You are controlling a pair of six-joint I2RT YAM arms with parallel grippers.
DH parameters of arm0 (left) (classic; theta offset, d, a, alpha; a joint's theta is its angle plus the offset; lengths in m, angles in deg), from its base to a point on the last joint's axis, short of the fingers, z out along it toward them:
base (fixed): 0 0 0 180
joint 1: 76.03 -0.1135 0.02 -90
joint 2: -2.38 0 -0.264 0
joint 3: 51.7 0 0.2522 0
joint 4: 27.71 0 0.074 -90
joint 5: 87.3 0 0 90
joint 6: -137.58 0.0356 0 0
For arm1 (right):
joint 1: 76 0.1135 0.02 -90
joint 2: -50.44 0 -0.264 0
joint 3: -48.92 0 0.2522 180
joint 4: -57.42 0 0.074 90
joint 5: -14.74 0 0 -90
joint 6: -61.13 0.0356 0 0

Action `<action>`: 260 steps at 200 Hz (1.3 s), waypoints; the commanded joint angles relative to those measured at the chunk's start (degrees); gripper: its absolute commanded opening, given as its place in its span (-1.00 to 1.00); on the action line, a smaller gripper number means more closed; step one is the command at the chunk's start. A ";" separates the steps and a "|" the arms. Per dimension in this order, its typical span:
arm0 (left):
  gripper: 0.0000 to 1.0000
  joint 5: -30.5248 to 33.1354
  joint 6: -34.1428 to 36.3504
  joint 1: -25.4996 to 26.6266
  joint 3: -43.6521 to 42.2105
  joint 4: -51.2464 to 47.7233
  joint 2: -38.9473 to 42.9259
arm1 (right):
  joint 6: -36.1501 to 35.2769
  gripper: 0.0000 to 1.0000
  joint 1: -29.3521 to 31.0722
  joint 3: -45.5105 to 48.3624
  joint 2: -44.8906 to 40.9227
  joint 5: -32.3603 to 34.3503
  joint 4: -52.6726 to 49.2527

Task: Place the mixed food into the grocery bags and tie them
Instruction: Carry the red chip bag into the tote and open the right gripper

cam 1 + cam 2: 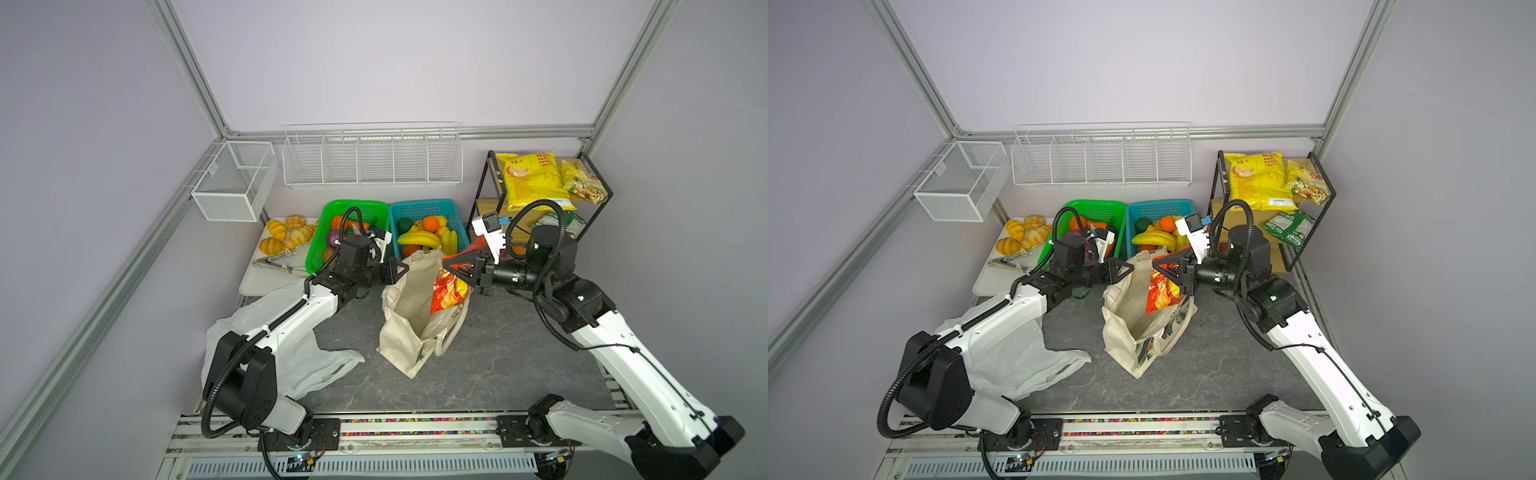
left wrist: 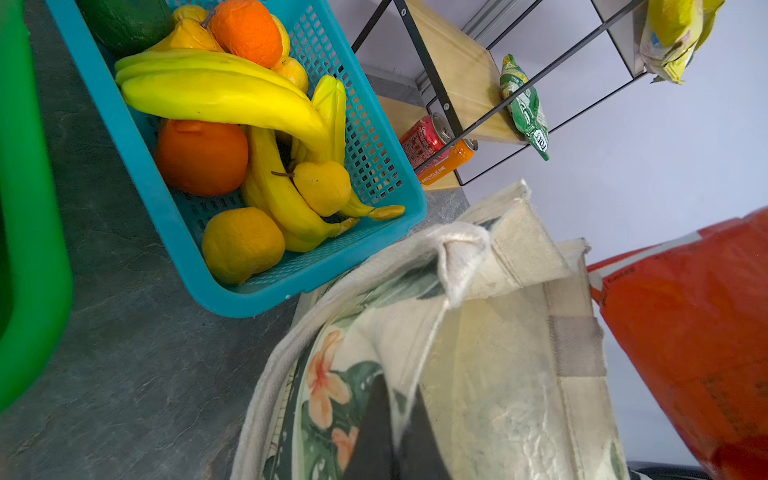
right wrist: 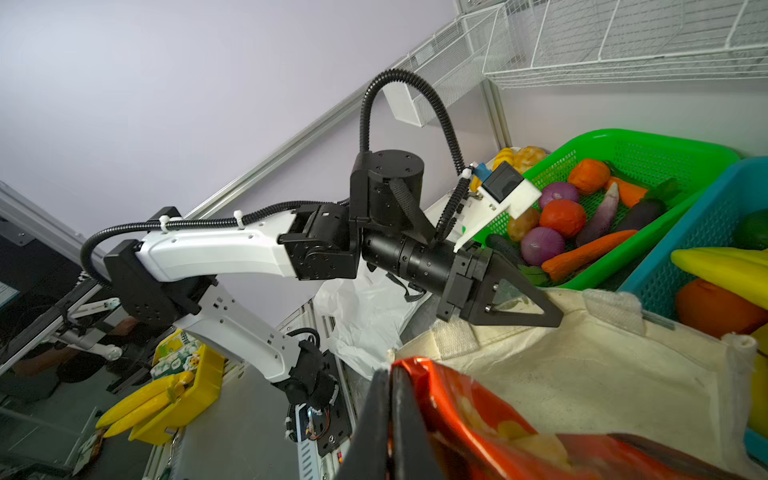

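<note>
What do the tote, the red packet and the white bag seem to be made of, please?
Tote: woven cream canvas, matte, visible weave and stitched hems. Red packet: glossy, crinkled foil or plastic film. White bag: thin plastic film, probably, limp and wrinkled.

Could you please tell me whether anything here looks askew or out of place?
The canvas tote slumps sideways, its rim pinched up by the left end effector; the white plastic bag lies crumpled flat partly under that arm.
</note>
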 commanded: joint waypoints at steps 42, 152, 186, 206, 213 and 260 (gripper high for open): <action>-1.00 1.45 -0.46 -0.02 1.29 2.90 -1.30 | 0.25 -0.88 0.61 -6.26 -0.91 -2.68 -3.69; -1.00 1.05 -1.35 0.00 0.87 4.24 -1.43 | 6.57 -0.88 0.13 2.87 5.01 -1.85 -3.24; -1.00 0.42 -1.78 -0.02 0.41 5.49 -1.12 | 6.55 -0.88 -1.68 5.03 7.17 4.24 -8.40; -1.00 -0.61 -2.68 -0.02 -0.18 7.34 -0.78 | 5.33 -0.88 -1.06 4.84 9.17 13.53 -12.48; -1.00 -1.05 -3.03 -0.02 -0.45 8.01 -0.73 | 5.05 -0.88 -0.47 5.02 9.96 15.17 -12.43; -1.00 -3.22 -3.98 -0.01 -1.16 10.25 -0.71 | 3.47 -0.87 3.11 3.10 18.10 17.08 -9.69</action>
